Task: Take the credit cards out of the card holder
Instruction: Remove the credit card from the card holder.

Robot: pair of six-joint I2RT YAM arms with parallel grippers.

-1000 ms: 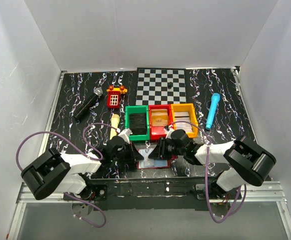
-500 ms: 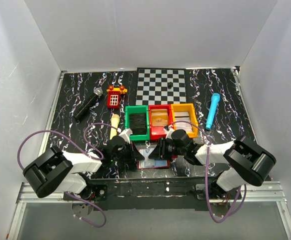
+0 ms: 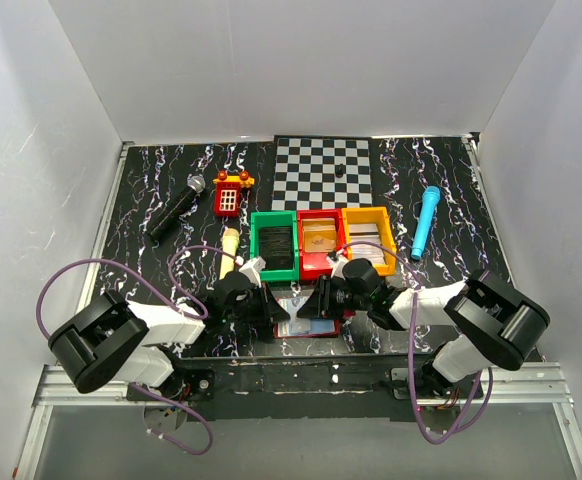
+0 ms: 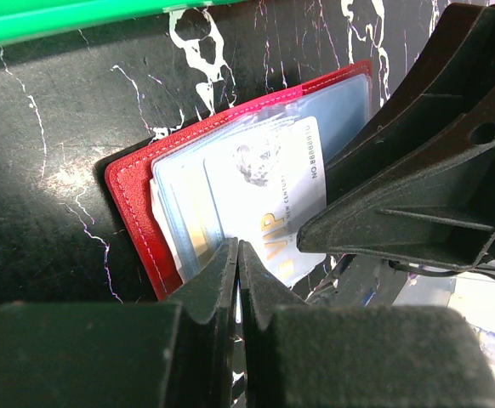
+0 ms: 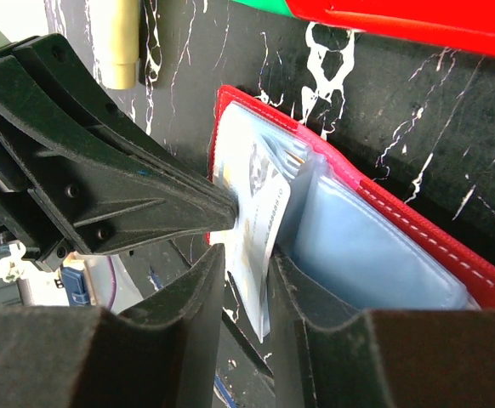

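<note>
The dark-red card holder (image 3: 306,328) lies open at the table's near edge, pale sleeves up; it shows in the left wrist view (image 4: 133,204) and the right wrist view (image 5: 452,246). A white credit card (image 4: 273,195) marked VIP sticks partly out of a sleeve. My left gripper (image 4: 237,248) is shut on that card's edge, at the holder's left side (image 3: 269,308). My right gripper (image 5: 247,255) straddles the card's (image 5: 260,229) free corner with a gap left, at the holder's right (image 3: 319,300). Other cards lie in the bins.
A green bin (image 3: 274,262), a red bin (image 3: 321,262) and a yellow bin (image 3: 367,262) stand just behind the holder. A tan cylinder (image 3: 229,247), a microphone (image 3: 176,208), a red toy phone (image 3: 229,196), a chessboard (image 3: 324,170) and a blue cylinder (image 3: 426,222) lie farther back.
Both grippers stay at the card holder. The left arm's elbow has shifted slightly; the holder has barely moved.
</note>
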